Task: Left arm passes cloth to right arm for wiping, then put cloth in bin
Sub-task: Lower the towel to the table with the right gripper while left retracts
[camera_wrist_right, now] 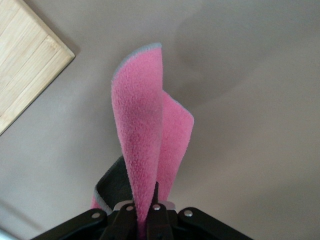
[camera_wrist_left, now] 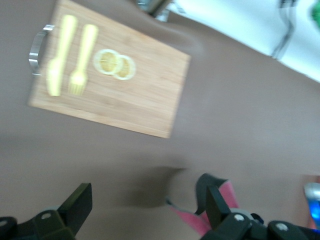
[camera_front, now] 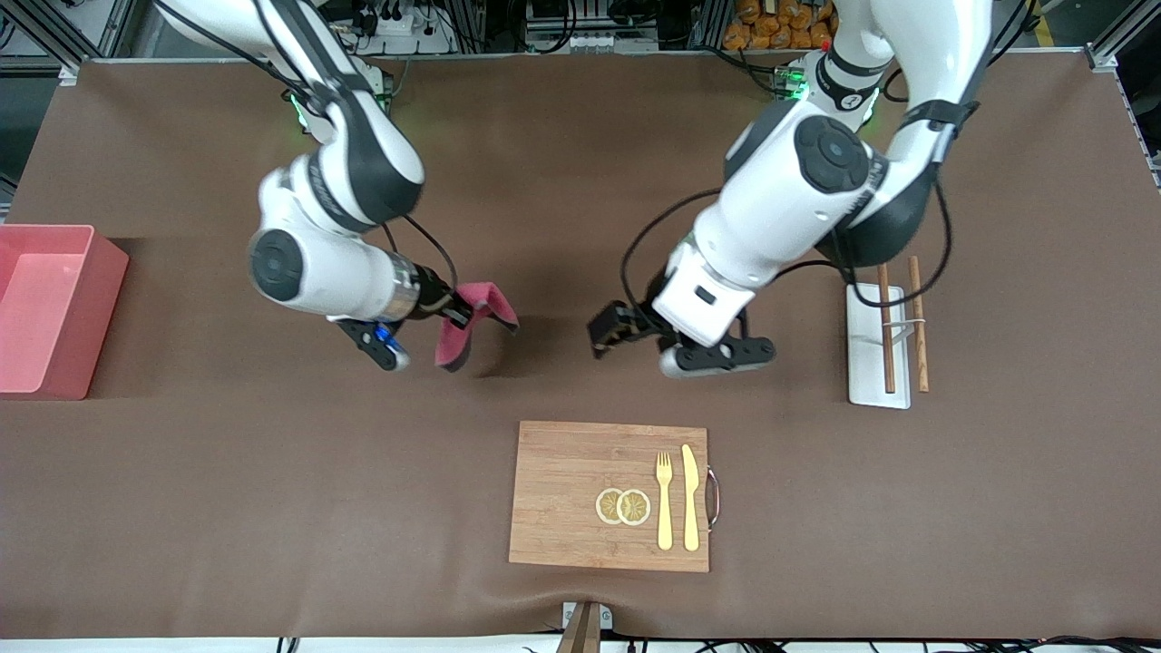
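1. Cloth (camera_front: 472, 317), raspberry-pink and folded, hangs pinched in the right gripper (camera_front: 461, 313) above bare brown table (camera_front: 580, 181); the right wrist view shows the fingers (camera_wrist_right: 125, 212) closed tight on it (camera_wrist_right: 145, 135).
2. Left gripper (camera_front: 609, 332) hovers over the table just beside the cloth, its fingers (camera_wrist_left: 75, 202) spread wide and holding nothing.
3. Bin (camera_front: 36, 308), salmon-pink, stands at the right arm's end of the table.
4. Wooden cutting board (camera_front: 608, 494) with fork (camera_front: 664, 499), knife (camera_front: 690, 497) and two lemon slices (camera_front: 623, 506) lies nearer the front camera.
5. White tray (camera_front: 871, 363) with wooden sticks (camera_front: 886, 328) sits toward the left arm's end.
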{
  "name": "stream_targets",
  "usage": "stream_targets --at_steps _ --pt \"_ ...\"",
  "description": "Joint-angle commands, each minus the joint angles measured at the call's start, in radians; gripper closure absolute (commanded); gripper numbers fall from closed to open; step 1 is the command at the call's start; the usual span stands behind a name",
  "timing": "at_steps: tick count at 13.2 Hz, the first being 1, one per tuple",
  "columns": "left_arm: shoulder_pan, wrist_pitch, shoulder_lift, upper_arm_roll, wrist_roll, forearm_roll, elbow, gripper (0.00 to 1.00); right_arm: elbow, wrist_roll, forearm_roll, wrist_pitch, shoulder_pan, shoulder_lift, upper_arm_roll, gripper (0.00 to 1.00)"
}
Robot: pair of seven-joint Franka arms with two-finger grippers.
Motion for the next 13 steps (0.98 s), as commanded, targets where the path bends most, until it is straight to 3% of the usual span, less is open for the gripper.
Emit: stream_targets --at_steps 1,3,7,13 --pt "0.1 -0.169 -0.069 -0.007 0.033 0.062 -0.026 0.0 -0.062 -0.049 -0.106 0.093 0.008 0.017 -0.006 1.0" --pt "0.191 -0.298 -0.092 -0.008 0.136 0.065 -0.026 0.0 -0.11 -0.159 -0.148 0.078 -0.046 -0.013 -0.011 1.0" --pt "0.336 -0.479 -0.158 -0.01 0.337 0.067 -0.049 0.0 -0.146 -0.48 -0.165 -0.008 -0.272 -0.041 -0.012 1.0" --pt "0.433 -0.564 -0.322 -0.016 0.444 0.065 -0.207 0.0 -0.143 -0.94 -0.353 0.003 -0.579 -0.007 -0.011 1.0"
